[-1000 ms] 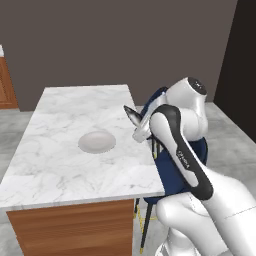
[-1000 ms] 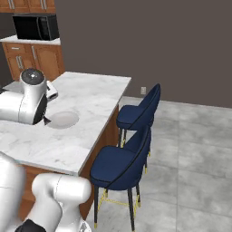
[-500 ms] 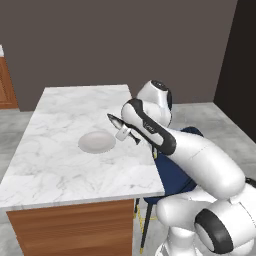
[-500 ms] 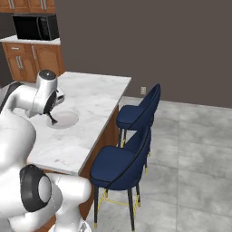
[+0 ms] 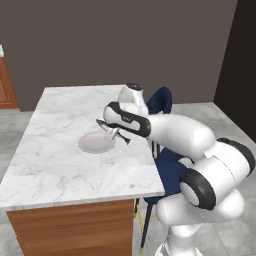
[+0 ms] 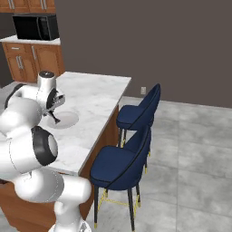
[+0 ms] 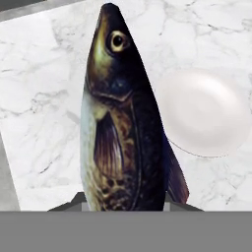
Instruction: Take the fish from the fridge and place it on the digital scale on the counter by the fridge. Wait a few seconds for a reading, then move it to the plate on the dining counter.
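Note:
My gripper (image 5: 114, 133) hangs low over the dining counter (image 5: 60, 165), shut on the fish (image 5: 102, 123). It sits at the right edge of the round pale plate (image 5: 94, 142). From the other side, the gripper (image 6: 53, 108) holds the dark fish (image 6: 55, 118) just above the plate's (image 6: 63, 120) near rim. In the hand view the fish (image 7: 123, 123) points head-up out of my gripper (image 7: 125, 204); it is dark-backed with a pale belly. The plate (image 7: 206, 113) lies bare to its right on the marble top (image 7: 39, 98). The fridge and the digital scale are out of view.
Two navy stools with gold footrests (image 6: 136, 115) (image 6: 118, 165) stand along the island's right side, under my arm. A black microwave (image 6: 36, 27) sits on wood cabinets at the far left. Grey tiled floor (image 6: 190, 149) lies open to the right.
The arm has swung left and reached out over the counter, carrying the fish from beside the stools down to the plate's edge. The grip has stayed shut.

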Motion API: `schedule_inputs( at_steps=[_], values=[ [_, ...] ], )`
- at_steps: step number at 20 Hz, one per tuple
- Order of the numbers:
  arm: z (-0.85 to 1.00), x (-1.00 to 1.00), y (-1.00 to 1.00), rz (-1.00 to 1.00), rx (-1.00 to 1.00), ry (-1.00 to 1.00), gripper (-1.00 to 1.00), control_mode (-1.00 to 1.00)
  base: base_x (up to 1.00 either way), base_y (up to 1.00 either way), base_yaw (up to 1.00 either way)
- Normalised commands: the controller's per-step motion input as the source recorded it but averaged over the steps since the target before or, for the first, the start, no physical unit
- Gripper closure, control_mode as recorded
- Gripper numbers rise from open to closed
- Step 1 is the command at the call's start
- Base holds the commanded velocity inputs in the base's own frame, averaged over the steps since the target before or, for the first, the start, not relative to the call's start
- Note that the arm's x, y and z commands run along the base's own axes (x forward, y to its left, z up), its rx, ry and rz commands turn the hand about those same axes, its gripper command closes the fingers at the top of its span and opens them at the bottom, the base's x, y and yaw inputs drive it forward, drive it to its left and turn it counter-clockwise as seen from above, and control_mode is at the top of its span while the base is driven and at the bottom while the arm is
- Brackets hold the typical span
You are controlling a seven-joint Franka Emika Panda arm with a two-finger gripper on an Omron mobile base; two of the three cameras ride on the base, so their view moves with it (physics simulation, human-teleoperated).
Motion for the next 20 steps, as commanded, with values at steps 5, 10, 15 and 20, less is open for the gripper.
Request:
schedule_inputs(
  at_steps=[5,10,15,20],
  values=[
    [-0.40,0.25,0.00,0.00,-0.12,0.00,1.00,-1.00,0.00,0.00,0.00],
    [-0.30,0.37,0.00,0.00,-0.06,0.00,1.00,-1.00,0.00,0.00,0.00],
    [-0.28,0.45,0.00,0.00,-0.01,0.00,1.00,-1.00,0.00,0.00,0.00],
    [-0.34,0.52,0.00,0.00,-0.01,0.00,1.00,-1.00,0.00,0.00,0.00]
  ],
)
